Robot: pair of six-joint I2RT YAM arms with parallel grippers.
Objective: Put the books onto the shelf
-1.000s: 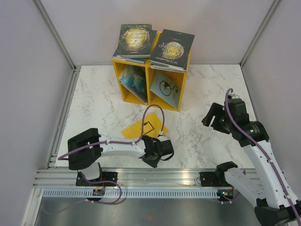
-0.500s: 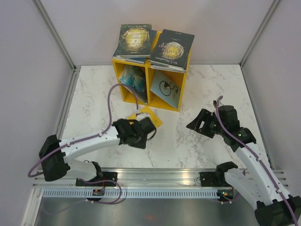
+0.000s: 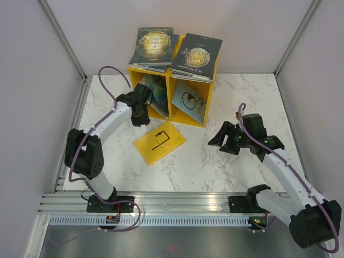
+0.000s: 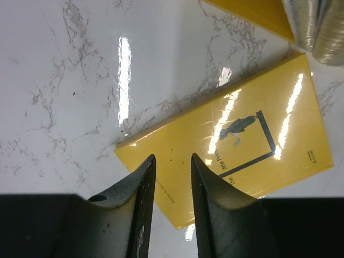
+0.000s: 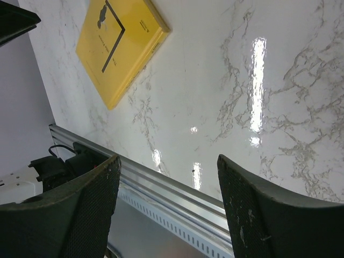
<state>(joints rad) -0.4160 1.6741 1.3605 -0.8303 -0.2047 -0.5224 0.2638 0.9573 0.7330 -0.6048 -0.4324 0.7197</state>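
The yellow shelf (image 3: 171,110) stands at the back of the table. Two stacks of books lie on its top, a dark green-gold cover (image 3: 153,45) and a black one with gold lettering (image 3: 195,56) uppermost. A teal book (image 3: 157,99) leans in the left compartment and a light blue one (image 3: 189,100) in the right. A yellow book (image 3: 159,142) (image 4: 231,145) (image 5: 119,45) lies flat on the table in front. My left gripper (image 3: 141,115) (image 4: 173,164) hovers by the left compartment, jaws narrowly apart and empty. My right gripper (image 3: 220,142) (image 5: 169,177) is wide open and empty, right of the yellow book.
The marble table (image 3: 236,102) is walled by grey panels at the back and sides. An aluminium rail (image 3: 177,201) (image 5: 177,188) runs along the near edge. A purple cable (image 3: 107,75) loops above my left arm.
My left arm swung from the near edge back to the shelf's left compartment, uncovering the yellow book. My right gripper moved left and lower toward the table's middle.
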